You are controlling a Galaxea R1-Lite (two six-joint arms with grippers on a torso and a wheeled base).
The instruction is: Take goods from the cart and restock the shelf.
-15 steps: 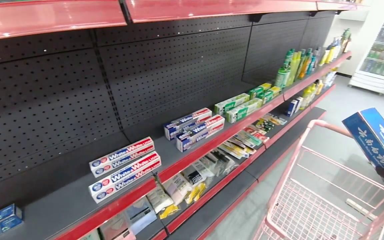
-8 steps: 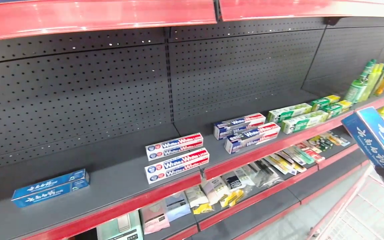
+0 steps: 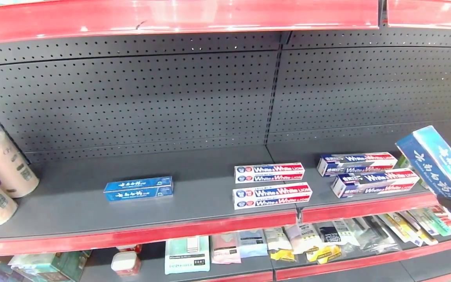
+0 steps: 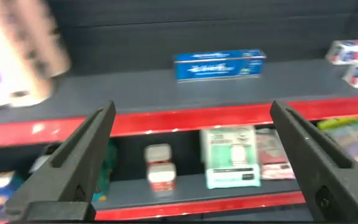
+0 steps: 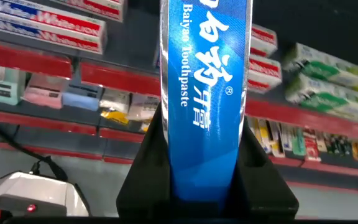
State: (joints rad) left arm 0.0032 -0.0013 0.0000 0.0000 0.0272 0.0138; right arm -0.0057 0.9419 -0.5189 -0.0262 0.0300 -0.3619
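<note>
Far left on the shelf (image 3: 73, 211) sat a couple of wrapped paper rolls (image 3: 2, 172), round and soft-looking. The shelf itself was flat dark grey metal, with a glossy red lip (image 3: 139, 235) along the front edge and a dotted pegboard back panel (image 3: 131, 98) behind.

Right of the rolls there was a good bare stretch. Then came one flat blue toothpaste box (image 3: 138, 188) lying lengthwise, with more bare room behind it and to its right. The left gripper (image 4: 192, 112) hung out in front of that lip, its two black fingers spread wide with nothing between them.

Further along were the white toothpaste boxes (image 3: 269, 173), two pairs of long glossy cartons, each pair sitting one behind the other near the lip. On the level below, flat plastic packets (image 3: 288, 239) lay in a row.

At the far right, the right gripper (image 5: 205, 162) was clamped on a second blue box (image 3: 435, 162). It was a long shiny carton, held tilted in the air near the shelf's right end.
</note>
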